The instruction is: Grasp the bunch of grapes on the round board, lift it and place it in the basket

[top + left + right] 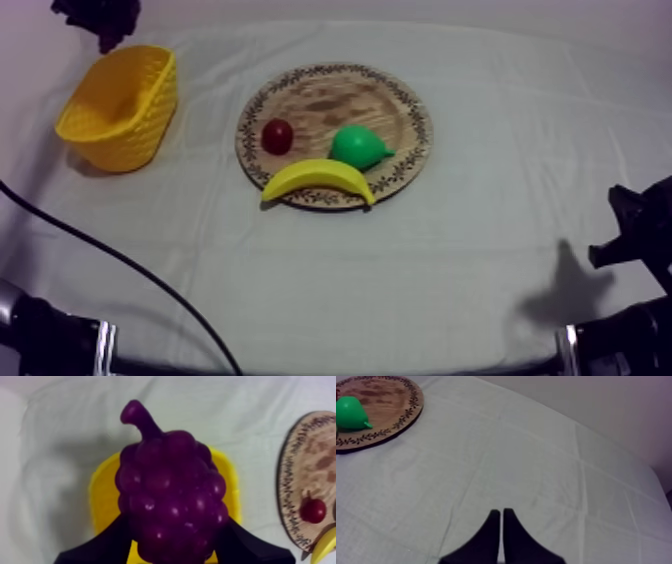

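Top view: board carries banana, pear and small red fruit; the grapes are off it. Left arm comes in above the yellow basket at the desk's left. Pick done, I judge; release left.

Left wrist view: left gripper clamped wide round the bunch of grapes, which hangs over the basket's mouth, not yet in.

Right wrist view: right gripper pinched together, empty, over bare cloth, well apart from the board.

Clothed table, yellow basket, wooden board
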Robot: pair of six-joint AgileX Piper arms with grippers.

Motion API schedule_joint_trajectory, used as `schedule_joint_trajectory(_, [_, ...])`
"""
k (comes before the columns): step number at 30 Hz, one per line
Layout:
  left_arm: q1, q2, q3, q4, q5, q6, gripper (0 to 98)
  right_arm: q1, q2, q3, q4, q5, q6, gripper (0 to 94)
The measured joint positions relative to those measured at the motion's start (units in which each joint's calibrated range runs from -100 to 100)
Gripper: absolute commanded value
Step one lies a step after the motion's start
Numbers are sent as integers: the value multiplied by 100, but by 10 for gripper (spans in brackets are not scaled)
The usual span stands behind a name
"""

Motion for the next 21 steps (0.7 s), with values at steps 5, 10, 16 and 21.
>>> schedule_joint_trajectory(5, [-286, -113, 200, -6, 29, -44, 425, 0, 0, 0, 0, 0, 3, 3])
schedule_joint_trajectory(10, [-347, -109, 341, 10, 41, -56, 421, 0, 0, 0, 0, 0, 6, 3])
schedule_joint_trajectory(16, [-395, 115, 670, 113, -112, -93, 416, 0, 0, 0, 0, 0, 6, 3])
schedule_joint_trajectory(21, [-430, 407, 974, 226, -278, -135, 429, 0, 0, 0, 0, 0, 6, 3])
